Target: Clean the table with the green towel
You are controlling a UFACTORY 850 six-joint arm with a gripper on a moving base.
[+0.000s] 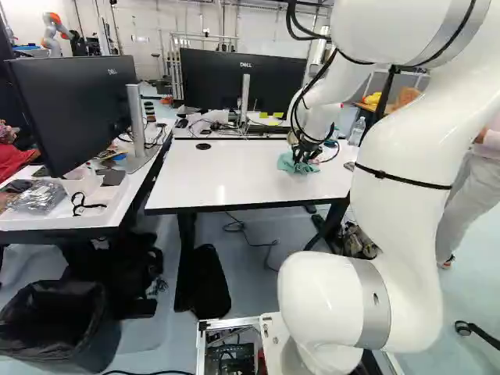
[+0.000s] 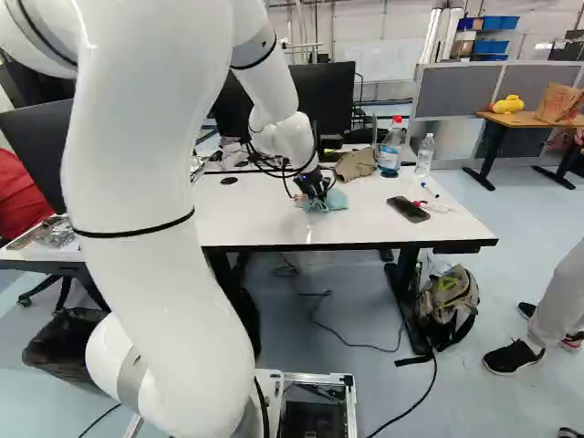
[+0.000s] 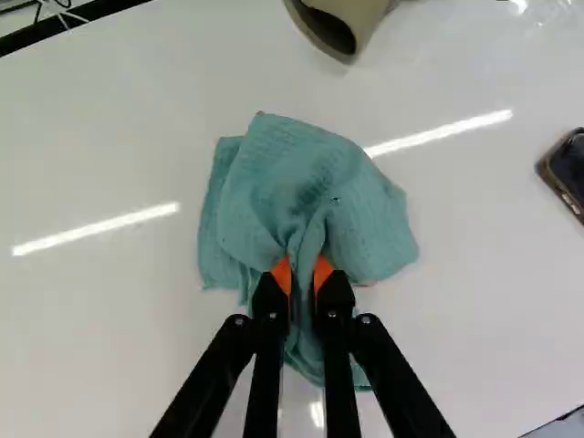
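The black gripper [image 1: 303,153] is low over the white table [image 1: 226,176], right of the middle in the left base view. Bunched on the tabletop lies the green towel [image 2: 327,200], directly under the gripper [image 2: 315,190]. In the wrist view both orange pads of the gripper [image 3: 303,278] pinch a fold of the towel [image 3: 306,192] from two sides. The rest of the cloth spreads ahead of the fingers and flat on the surface, with a little showing beneath them.
A brown cloth-like item [image 2: 356,163], a blue-labelled bottle [image 2: 391,151], a clear bottle [image 2: 425,155] and a phone [image 2: 408,209] are on the table. Monitors [image 1: 242,82] stand behind. A backpack [image 2: 449,301] rests by the table leg. A person stands to the right.
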